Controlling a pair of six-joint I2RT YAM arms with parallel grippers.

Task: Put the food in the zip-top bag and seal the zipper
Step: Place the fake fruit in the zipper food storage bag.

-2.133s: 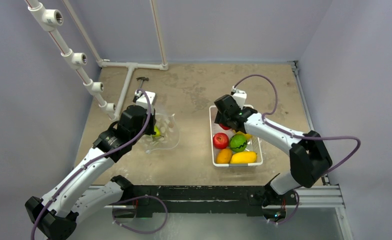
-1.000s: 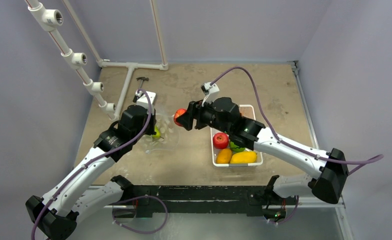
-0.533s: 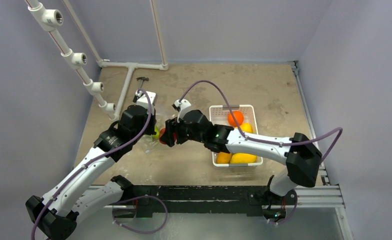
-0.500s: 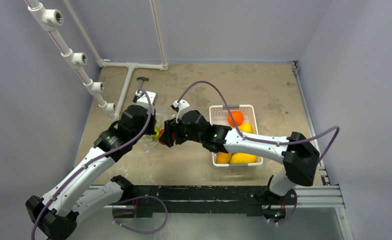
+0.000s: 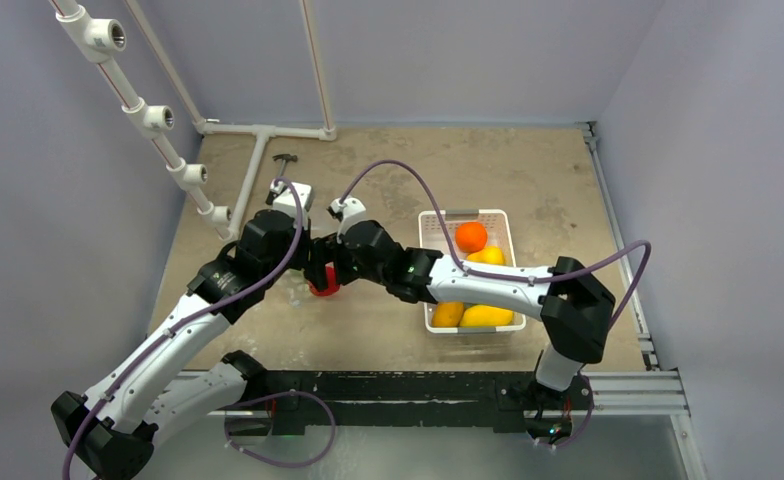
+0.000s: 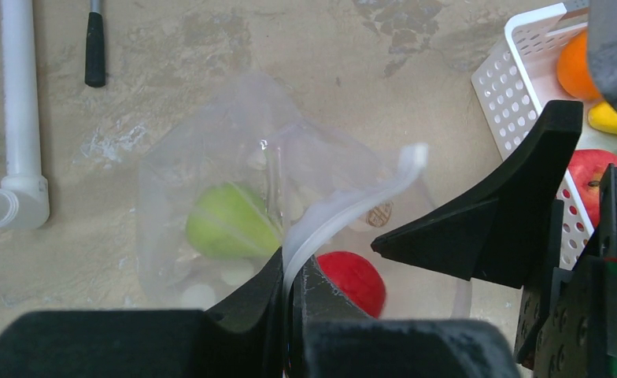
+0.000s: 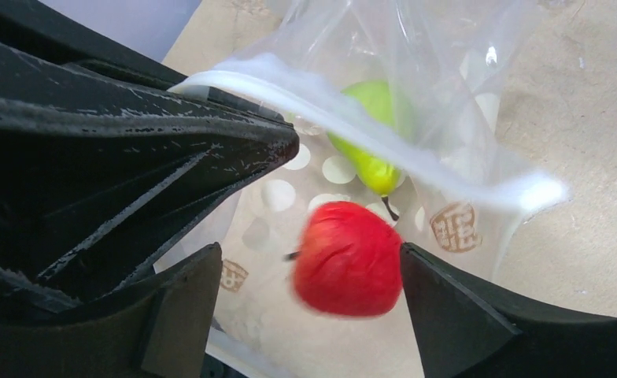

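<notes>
My left gripper [image 6: 292, 279] is shut on the zipper [image 6: 345, 209], a white strip, and holds the mouth of the clear dotted zip-top bag [image 6: 203, 157] open. A green pear [image 6: 227, 230] lies inside the bag. My right gripper [image 7: 305, 260] is open right over the bag's mouth, beside the left gripper [image 5: 303, 262]. A red apple [image 7: 349, 260] shows blurred between its spread fingers, loose, inside the bag's mouth. The apple also shows in the top view [image 5: 323, 287]. More food lies in the white basket [image 5: 438, 222]: an orange [image 5: 471, 236] and yellow fruits [image 5: 486, 316].
White pipes [image 5: 183, 170] run along the back left, and a small black tool [image 5: 285, 159] lies near them. The basket [image 6: 510, 87] stands just right of the bag, and another red apple [image 6: 592, 169] is in it. The right arm spans from basket to bag.
My right arm swung left from the basket to the bag with the red apple. Its jaws have opened and the apple is dropping into the bag. The left gripper has not moved.
</notes>
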